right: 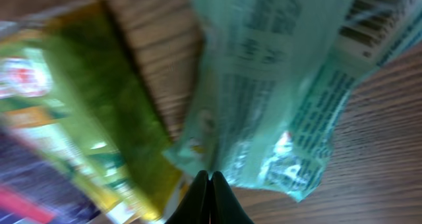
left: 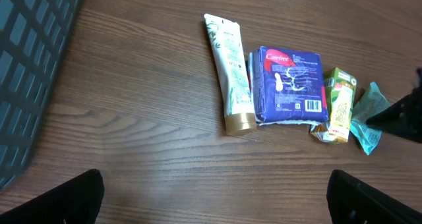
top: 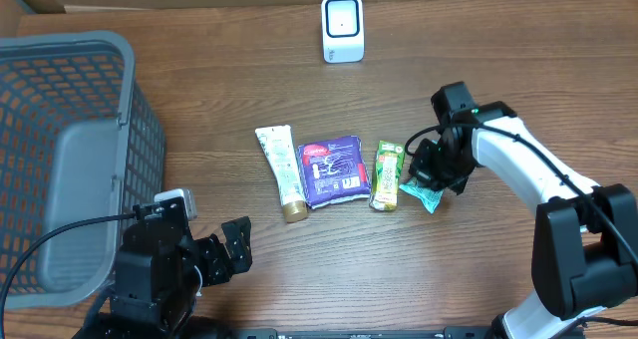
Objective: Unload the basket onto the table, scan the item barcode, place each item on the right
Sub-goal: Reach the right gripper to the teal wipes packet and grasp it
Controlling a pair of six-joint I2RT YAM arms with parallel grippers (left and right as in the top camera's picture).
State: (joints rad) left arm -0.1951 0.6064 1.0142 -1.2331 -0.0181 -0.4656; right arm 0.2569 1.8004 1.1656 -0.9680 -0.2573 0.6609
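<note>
Right gripper (right: 210,179), jaws pressed together, sits at the edge of a crinkled teal packet (right: 277,105) lying on the wooden table (top: 478,279) just beside a green carton (top: 386,175). Whether it pinches the wrapper cannot be told. A barcode (right: 379,16) shows at the packet's cut-off corner; its fine print is blurred. The neighbouring blue pack (left: 290,85) reads "Carefree". Left gripper (left: 217,197) hangs wide open.

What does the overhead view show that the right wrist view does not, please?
Only overhead: the grey basket, white scanner and cream tube. Only right wrist: the barcode printed on the teal packet, and the shut tips of the right gripper at that packet's edge. Both: the teal packet beside the green carton.
</note>
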